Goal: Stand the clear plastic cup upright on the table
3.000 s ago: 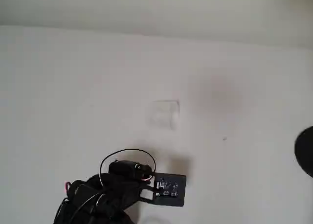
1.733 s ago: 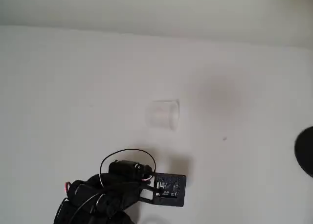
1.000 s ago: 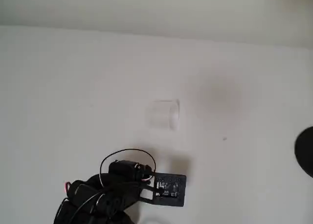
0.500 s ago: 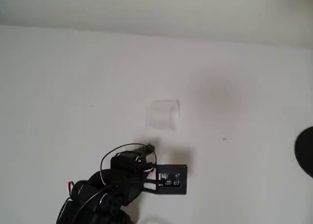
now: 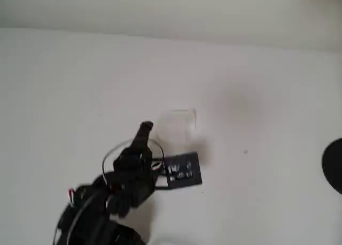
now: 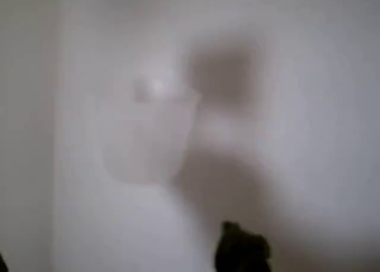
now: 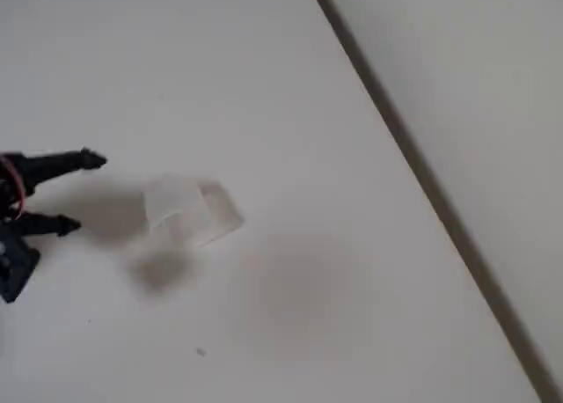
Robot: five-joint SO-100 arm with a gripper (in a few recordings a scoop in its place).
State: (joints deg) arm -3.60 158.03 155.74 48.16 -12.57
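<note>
Fingers: two slim black fingertips (image 7: 92,161) spread apart, nothing between them, pointed at the cup in the fixed view. Black two-finger gripper (image 7: 75,192) just short of the cup, not touching.

Item: small clear plastic cup (image 7: 189,209), near-invisible, faint whitish outline, lying on its side near mid-table; same cup in the overhead view (image 5: 179,124) and, blurred, in the wrist view (image 6: 151,135). Which end is the rim: cannot tell for certain.

Support: large plain white matte table (image 7: 264,69). Black circuit board (image 5: 183,170) on the wrist, beside the arm.

Step in hand, as judged: approach for the grasp. Best done by keeping the spread wide, straddling the cup wall across its width, closing gently since thin plastic likely deforms or skids, then rotating toward vertical before setting down.

Change against half a second earlier: arm advanced from the lower edge of the overhead view toward the cup, finger now reaching close beside it; cup itself unmoved.
</note>
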